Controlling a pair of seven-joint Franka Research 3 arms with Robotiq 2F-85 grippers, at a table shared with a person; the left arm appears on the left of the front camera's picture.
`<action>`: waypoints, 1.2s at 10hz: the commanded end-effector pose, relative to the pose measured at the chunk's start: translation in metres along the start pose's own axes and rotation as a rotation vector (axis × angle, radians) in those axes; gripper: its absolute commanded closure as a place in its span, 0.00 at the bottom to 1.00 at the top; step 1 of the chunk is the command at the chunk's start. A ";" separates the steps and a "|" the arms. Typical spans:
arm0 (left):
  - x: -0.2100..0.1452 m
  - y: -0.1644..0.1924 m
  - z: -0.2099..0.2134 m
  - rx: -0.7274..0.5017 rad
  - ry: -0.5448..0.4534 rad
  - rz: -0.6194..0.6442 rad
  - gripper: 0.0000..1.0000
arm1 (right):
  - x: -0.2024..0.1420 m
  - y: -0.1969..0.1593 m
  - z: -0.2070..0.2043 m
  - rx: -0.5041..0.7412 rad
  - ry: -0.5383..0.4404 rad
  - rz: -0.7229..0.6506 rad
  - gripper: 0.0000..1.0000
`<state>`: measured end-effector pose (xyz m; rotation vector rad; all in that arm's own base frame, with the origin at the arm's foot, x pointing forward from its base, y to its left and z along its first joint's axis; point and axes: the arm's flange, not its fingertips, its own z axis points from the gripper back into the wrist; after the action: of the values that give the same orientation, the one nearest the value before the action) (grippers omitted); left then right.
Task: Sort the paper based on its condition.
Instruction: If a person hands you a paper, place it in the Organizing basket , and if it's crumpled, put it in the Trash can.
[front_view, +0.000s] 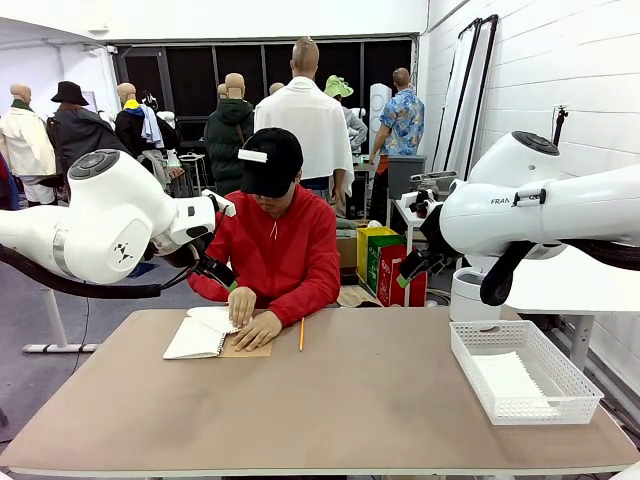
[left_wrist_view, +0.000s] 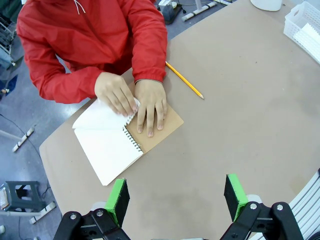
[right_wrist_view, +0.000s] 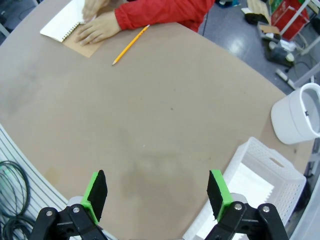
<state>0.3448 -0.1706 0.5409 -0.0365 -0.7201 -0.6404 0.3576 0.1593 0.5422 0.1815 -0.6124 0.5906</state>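
- We are holding the left gripper (left_wrist_view: 176, 189) and right gripper (right_wrist_view: 157, 186) above the worktop (left_wrist_view: 240, 125), jaws apart, both empty.
- The paper (left_wrist_view: 97, 120) is lying on the notebook (left_wrist_view: 167, 125) under a person's hands (left_wrist_view: 116, 92), at 11 o'clock from the left gripper, which we judge nearer.
- Another sheet (right_wrist_view: 247, 187) is resting in the tray (right_wrist_view: 280, 165), at 3 o'clock from the right gripper.

one notebook (front_view: 200, 335), one pencil (front_view: 301, 334), one mesh tray (front_view: 578, 392), two paper sheets (front_view: 510, 380), one white bucket (right_wrist_view: 295, 120), two pincers (left_wrist_view: 177, 195) (right_wrist_view: 157, 192).

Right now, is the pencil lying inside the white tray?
No, the pencil lies on the table beside the notebook, well apart from the tray.
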 end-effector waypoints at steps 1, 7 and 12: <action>-0.001 0.001 0.000 -0.004 0.000 0.002 0.00 | 0.000 0.000 0.000 0.000 0.001 -0.002 0.00; -0.001 0.001 0.000 -0.004 0.000 0.002 0.00 | 0.000 0.000 0.000 0.000 0.001 -0.002 0.00; -0.001 0.001 0.000 -0.004 0.000 0.002 0.00 | 0.000 0.000 0.000 0.000 0.001 -0.002 0.00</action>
<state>0.3448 -0.1706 0.5409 -0.0365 -0.7201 -0.6404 0.3576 0.1593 0.5422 0.1815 -0.6124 0.5906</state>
